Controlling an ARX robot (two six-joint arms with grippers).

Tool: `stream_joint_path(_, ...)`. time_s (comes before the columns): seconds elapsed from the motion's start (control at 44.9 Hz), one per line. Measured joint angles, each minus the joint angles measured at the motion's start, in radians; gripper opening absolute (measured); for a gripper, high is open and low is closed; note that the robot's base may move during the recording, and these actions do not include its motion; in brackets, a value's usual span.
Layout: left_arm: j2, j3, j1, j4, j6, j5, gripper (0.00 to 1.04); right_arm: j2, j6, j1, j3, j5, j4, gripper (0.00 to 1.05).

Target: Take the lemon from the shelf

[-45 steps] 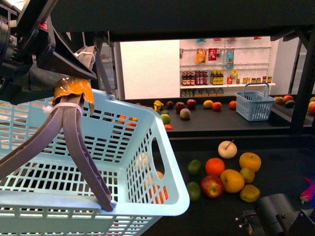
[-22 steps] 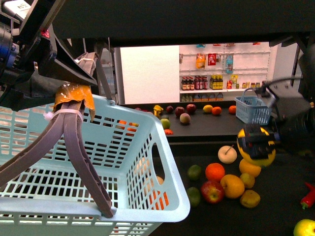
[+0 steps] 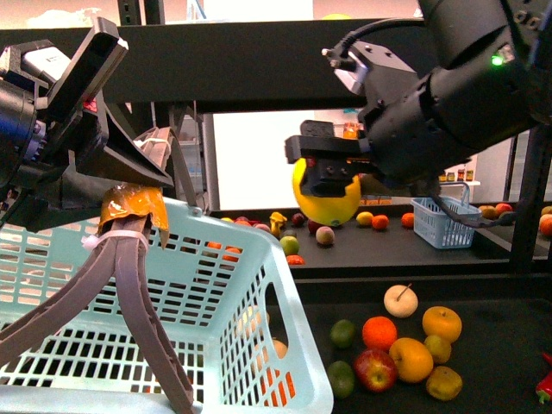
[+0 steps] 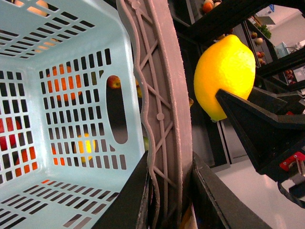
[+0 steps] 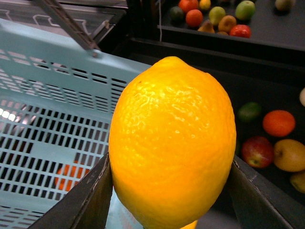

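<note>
Lemon (image 5: 171,143) sits clamped across its middle between the two dark fingers of the right gripper (image 3: 326,172), in the air, off the shelf (image 3: 241,78) and just beyond the far rim of the pale blue basket (image 3: 259,259). The left gripper (image 4: 167,200) is closed on the basket's grey-brown handle (image 3: 129,285), and the basket hangs tilted, with several fruits showing through its slats. The step in hand looks like carrying the fruit clear of the rack, probably toward the basket. The skin is dimpled and the shape oval, so it could twist or slide out. An even squeeze and a slow, level path would suit, passing under the thick deck edge overhead and over the rim without knocking the handle. If it goes into the basket, lowering it close to the floor before letting go would keep it from bouncing onto the other fruit, and the left arm should hold the basket steady meanwhile. Below, the dark lower deck carries a loose cluster: an apple (image 3: 376,369), an orange (image 3: 379,333), two limes (image 3: 342,333), some yellow fruits and a pale round one. Farther back, another deck holds scattered fruit and a small blue basket (image 3: 445,209). Beyond it is a bright white wall.
</note>
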Motion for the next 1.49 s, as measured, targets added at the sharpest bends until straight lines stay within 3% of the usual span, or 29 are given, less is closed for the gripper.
stream_joint_path(0.267,0.000,0.000,0.000,0.000,0.000,0.000,0.19,0.091,0.035,0.126,0.041,0.010,0.002,0.62)
stream_joint_path(0.512,0.000,0.000,0.002,0.000,0.003,-0.009,0.19,0.150,0.036,0.179,0.064,0.045,0.004,0.62)
stream_joint_path(0.779,0.000,0.000,0.003,0.000,0.008,-0.019,0.19,0.163,0.032,0.184,0.064,0.053,0.035,0.97)
stream_joint_path(0.868,0.000,0.000,0.003,0.000,0.006,-0.018,0.19,0.163,0.035,0.182,0.064,0.056,0.045,0.97)
stream_joint_path(1.068,0.001,-0.005,0.002,0.001,0.000,-0.002,0.18,0.102,0.061,0.122,-0.010,0.056,0.104,0.97)
stream_joint_path(1.491,0.001,-0.005,0.002,0.001,0.000,0.000,0.18,-0.172,-0.031,-0.129,-0.349,0.066,0.316,0.97)
